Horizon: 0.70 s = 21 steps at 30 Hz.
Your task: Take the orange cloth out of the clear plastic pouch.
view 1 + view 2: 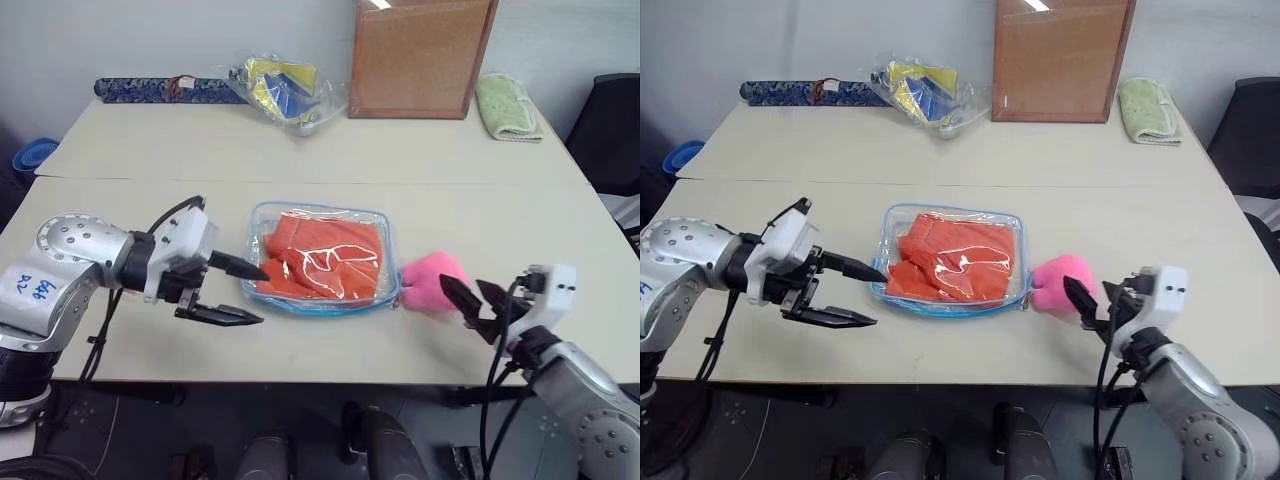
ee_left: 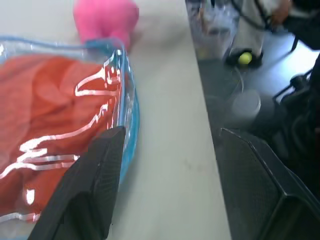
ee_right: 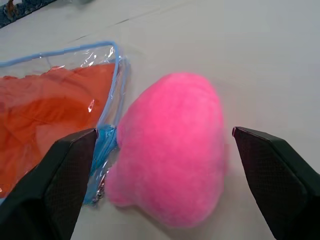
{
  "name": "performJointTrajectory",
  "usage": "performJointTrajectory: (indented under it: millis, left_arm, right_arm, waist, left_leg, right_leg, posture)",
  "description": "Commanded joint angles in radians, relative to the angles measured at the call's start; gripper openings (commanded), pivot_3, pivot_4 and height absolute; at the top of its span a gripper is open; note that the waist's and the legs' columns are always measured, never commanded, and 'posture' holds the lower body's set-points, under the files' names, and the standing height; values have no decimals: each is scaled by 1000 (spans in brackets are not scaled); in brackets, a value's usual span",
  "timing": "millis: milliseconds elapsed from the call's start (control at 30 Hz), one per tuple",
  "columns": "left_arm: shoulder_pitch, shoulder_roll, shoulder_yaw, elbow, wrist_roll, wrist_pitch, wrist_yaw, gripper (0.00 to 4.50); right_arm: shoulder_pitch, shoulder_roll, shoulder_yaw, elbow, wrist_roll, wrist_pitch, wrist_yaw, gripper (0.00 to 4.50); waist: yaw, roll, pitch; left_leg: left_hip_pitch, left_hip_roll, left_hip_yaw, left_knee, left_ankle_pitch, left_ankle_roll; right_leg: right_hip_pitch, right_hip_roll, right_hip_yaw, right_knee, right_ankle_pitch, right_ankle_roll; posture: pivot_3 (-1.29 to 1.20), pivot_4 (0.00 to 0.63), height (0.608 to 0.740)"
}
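Orange cloth (image 1: pixel 325 258) folded flat inside clear plastic pouch (image 1: pixel 322 227), lying on tabletop (image 1: pixel 300 165) near front edge. Left tool (image 1: pixel 235 291) spread open and empty, upper fingertip just at pouch's left edge, lower one over bare tabletop. Right tool (image 1: pixel 468 300) gaping wide, holding nothing, fingers either side of pink pom-pom (image 3: pixel 170 150) at pouch's right end, not clamped on it
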Motion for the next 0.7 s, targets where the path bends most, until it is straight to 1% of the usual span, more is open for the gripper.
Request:
performJointTrajectory:
  millis: [33,67,333,433,533,567,600,700]
  left_arm:
    - [-28,-5,10,-7,7,2,19,3213]
    - [-32,-8,7,-3,15,-1,23,3213]
    - [-73,-55,-8,2,48,-7,70,3213]
    - [-81,-62,-7,8,57,-9,74,3213]
    - [-87,-67,-4,14,63,-11,74,3213]
    - [-88,-68,-4,15,65,-12,73,3213]
    - [-88,-69,-5,17,69,-15,72,3213]
    - [-90,-75,-12,21,80,-25,72,3213]
  right_arm:
    - [-25,10,9,18,25,-26,-3,4098]
    - [-28,8,13,23,24,-27,-1,3864]
    - [-15,-23,6,25,25,-54,29,1035]
    - [-6,-32,17,19,16,-66,47,41]
    - [-5,-88,36,-18,-72,-114,83,14]
    - [-5,-128,53,-33,-141,-152,102,14]
    - [4,-205,97,-61,-255,-221,148,14]
    - [30,-362,167,-116,-457,-394,282,14]
  waist:
    - [-2,0,0]
    - [-4,0,0]
    - [-17,0,0]
    - [-19,0,0]
    - [-19,0,0]
    - [-19,0,0]
    - [-19,1,0]
    - [-18,2,2]
  left_leg:
    - [0,0,0,0,0,0]
    - [0,0,0,0,0,0]
    - [0,0,0,0,0,-1]
    - [0,1,0,0,0,-1]
    - [0,1,0,0,0,-1]
    - [0,0,0,0,0,-1]
    - [0,0,0,0,0,-1]
    - [0,-2,-1,0,0,0]
  right_leg:
    - [0,0,0,0,0,0]
    - [0,0,0,0,0,0]
    - [0,1,0,0,0,0]
    - [0,1,0,0,0,0]
    - [0,0,0,0,0,0]
    - [0,0,0,0,0,0]
    - [0,0,0,0,0,0]
    - [0,0,1,-3,-2,3]
  posture:
    - [0,150,740]
    - [0,150,740]
    - [0,150,740]
    - [0,150,740]
    - [0,150,740]
    - [0,150,740]
    - [0,150,740]
    - [0,150,740]
